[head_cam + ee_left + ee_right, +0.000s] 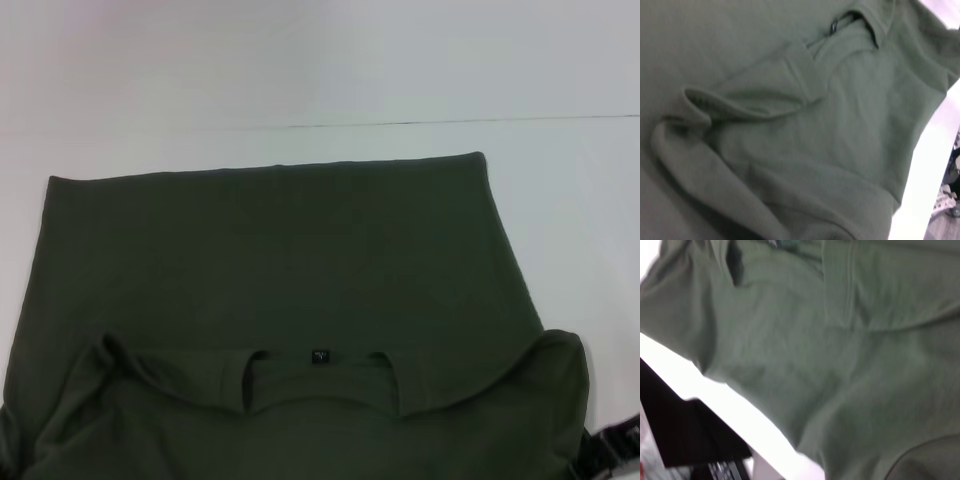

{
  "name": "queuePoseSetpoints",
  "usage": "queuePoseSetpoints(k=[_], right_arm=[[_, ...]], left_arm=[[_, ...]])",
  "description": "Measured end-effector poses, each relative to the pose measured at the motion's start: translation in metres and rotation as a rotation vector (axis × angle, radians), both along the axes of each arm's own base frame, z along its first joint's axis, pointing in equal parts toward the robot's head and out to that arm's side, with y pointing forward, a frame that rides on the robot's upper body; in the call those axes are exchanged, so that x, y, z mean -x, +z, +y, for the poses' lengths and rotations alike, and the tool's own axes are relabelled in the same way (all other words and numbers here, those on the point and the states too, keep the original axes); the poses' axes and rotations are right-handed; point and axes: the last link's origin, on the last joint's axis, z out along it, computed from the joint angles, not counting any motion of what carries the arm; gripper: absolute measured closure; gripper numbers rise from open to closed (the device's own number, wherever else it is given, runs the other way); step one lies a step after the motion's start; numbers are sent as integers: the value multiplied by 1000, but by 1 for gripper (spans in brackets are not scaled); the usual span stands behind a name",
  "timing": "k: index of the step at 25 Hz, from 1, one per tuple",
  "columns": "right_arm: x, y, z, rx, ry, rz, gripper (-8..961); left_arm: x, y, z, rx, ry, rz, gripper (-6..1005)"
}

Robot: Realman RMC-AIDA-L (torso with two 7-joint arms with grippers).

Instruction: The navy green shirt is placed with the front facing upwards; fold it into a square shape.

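The navy green shirt (280,260) lies spread over the white table, straight hem at the far side and collar toward me. Plain green cloth faces up. A small dark label (320,357) sits at the collar, and a curved folded edge runs across the near part. The left wrist view looks closely at rumpled folds of the shirt (790,125) and the same label (833,26). The right wrist view shows the shirt (850,350) ending short of the table's edge. A black part of my right gripper (612,448) shows beside the shirt's near right corner. My left gripper is out of view.
The white table (300,70) extends beyond the shirt's hem, crossed by a thin dark seam (450,122). A bare strip of table (590,230) runs along the shirt's right side. In the right wrist view the table edge (725,400) drops to dark equipment (680,435).
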Motion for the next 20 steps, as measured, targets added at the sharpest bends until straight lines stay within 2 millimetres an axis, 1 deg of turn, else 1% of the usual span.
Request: queuePoseSetpoints(k=[6,10,13,20], right_arm=[[0,14,10,-108,-32,66,901],[-2,25,18,-199,-57,106,901],[-4,32,26,-280,-70,134,901],[-7,43,44,-457,-102,194,901]], left_arm=[[-8,8,11,-75,-38,-56,970],[-9,21,21,-176,-46,-93,970],[-10,28,27,-233,-54,-122,970],[-6,30,43,-343,-36,-139,970]])
